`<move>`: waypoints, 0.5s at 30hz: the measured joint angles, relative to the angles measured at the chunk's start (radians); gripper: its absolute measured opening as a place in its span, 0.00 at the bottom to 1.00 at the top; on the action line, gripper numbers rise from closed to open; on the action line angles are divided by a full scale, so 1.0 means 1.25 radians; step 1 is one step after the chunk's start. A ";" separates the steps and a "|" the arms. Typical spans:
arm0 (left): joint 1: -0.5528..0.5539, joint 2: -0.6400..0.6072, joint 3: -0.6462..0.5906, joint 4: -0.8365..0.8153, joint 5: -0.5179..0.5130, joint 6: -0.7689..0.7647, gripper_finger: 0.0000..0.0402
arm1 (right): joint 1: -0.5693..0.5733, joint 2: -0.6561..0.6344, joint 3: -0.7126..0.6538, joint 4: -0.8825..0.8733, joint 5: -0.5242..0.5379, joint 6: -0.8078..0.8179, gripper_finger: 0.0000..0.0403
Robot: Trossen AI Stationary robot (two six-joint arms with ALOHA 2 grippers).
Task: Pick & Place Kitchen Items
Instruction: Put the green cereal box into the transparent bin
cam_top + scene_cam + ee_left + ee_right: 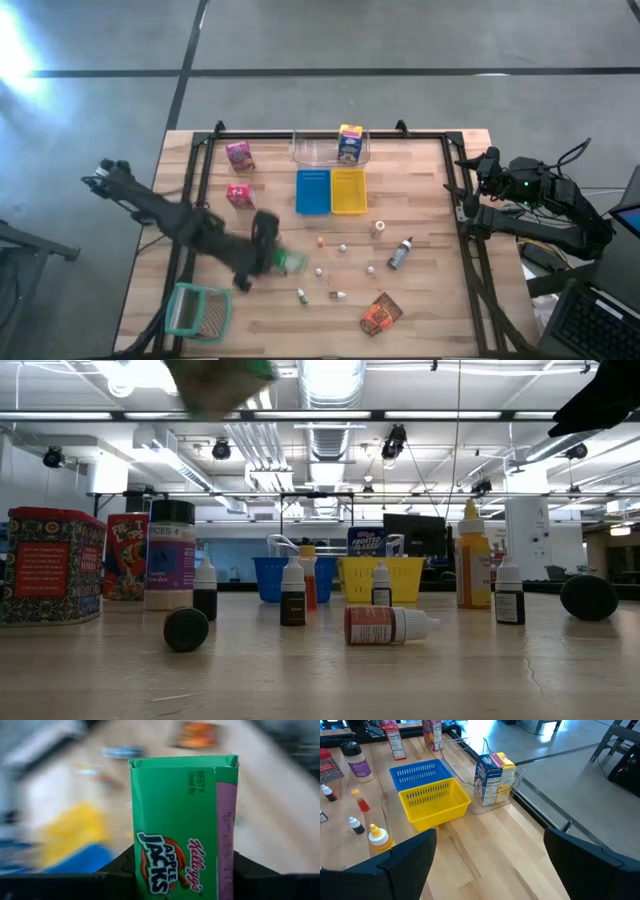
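Standing upright between your left gripper's fingers is a green Apple Jacks box, clamped on both sides and raised off the table, above its left-front area near the teal-rimmed basket. You will find the blue tray and yellow tray side by side toward the far edge. Your right gripper waits at the table's right edge, fingers spread wide, holding nothing.

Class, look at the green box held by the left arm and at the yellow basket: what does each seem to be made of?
Green box: probably thin printed cardboard, shown by its folded top edge and printed logo. Yellow basket: likely moulded plastic, with slotted walls and a uniform, slightly glossy colour.
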 joint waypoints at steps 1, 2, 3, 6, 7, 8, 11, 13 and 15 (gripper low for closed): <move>0.031 -0.012 0.000 0.013 -0.018 0.033 0.37 | 0.000 0.000 0.000 0.000 0.000 0.000 0.90; 0.063 -0.022 0.000 0.025 -0.023 0.065 0.37 | 0.000 0.000 0.000 0.000 0.000 0.000 0.90; 0.100 -0.031 0.000 0.035 -0.022 0.094 0.37 | 0.000 0.000 0.000 0.000 0.000 0.000 0.90; 0.221 -0.039 0.007 0.066 0.021 0.163 0.37 | 0.000 0.000 0.000 0.000 0.000 0.000 0.90; 0.267 -0.039 0.010 0.074 0.046 0.181 0.37 | 0.000 0.000 0.000 0.000 0.000 0.000 0.90; 0.312 -0.037 0.014 0.077 0.077 0.202 0.37 | 0.000 0.000 0.000 0.000 0.000 0.000 0.90; 0.448 -0.019 0.026 0.098 0.164 0.253 0.37 | 0.000 0.000 0.000 0.000 0.000 0.000 0.90; 0.537 0.003 0.033 0.105 0.208 0.279 0.37 | 0.000 0.000 0.000 0.000 0.000 0.000 0.90; 0.617 0.028 0.043 0.118 0.252 0.306 0.37 | 0.000 0.000 0.000 0.000 0.000 0.000 0.90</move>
